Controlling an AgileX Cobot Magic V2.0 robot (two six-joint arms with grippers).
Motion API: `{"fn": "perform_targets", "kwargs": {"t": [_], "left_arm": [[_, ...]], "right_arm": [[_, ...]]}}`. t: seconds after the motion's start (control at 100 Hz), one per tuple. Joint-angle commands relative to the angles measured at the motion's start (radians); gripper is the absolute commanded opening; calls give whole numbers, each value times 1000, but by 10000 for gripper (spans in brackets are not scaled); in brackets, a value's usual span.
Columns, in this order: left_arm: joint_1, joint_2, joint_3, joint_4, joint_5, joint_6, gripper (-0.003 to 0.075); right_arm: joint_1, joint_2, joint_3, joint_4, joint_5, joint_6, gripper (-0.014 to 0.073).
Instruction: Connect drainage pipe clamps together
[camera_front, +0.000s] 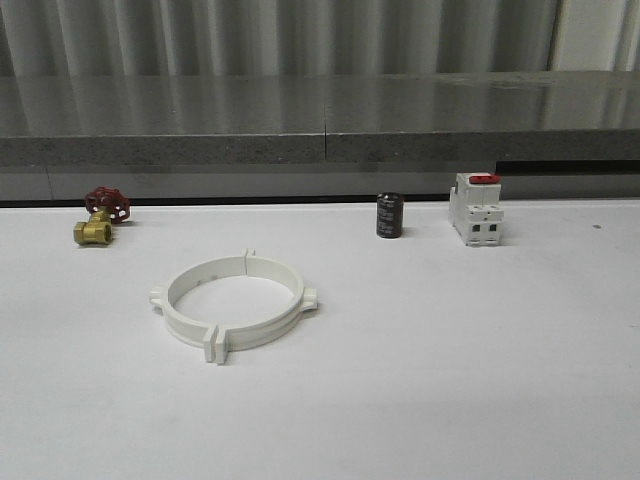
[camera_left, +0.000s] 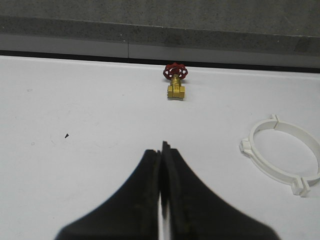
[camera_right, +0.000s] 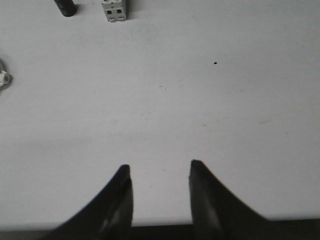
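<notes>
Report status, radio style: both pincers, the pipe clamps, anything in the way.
Left pincer shut, empty. Right pincer open, empty. Drainage pipe clamps form one ring on the table, untouched. Brass valve, capacitor, breaker stand well behind.

1. A plain white bench (camera_front: 480, 400) fills the lower frame.
2. Behind it, across the middle, runs a grey speckled stone ledge (camera_front: 300, 125) with a glossy top.
3. Pale vertical ribbed panelling (camera_front: 250, 35) spans the top.

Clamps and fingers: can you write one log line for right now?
clamps: joined as ring, on table | left gripper: fingers shut, empty | right gripper: fingers open, empty
</notes>
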Motion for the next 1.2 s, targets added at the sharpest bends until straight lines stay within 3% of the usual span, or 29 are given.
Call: {"fn": "perform_targets", "kwargs": {"t": [0.0,0.13,0.89,1.19], "left_arm": [[1,5,-27,3,-76,-2,-20],[1,5,-27,3,-76,-2,-20],[1,5,-27,3,-76,-2,-20],[1,5,-27,3,-76,-2,-20]], "right_arm": [[-3,-10,-15,6,-40,-10,160],[-3,-10,-15,6,-50,-10,-76],[-3,-13,-4,-5,-68,-10,-67],[-3,-167,232,-7,-525,-10,-67]]}}
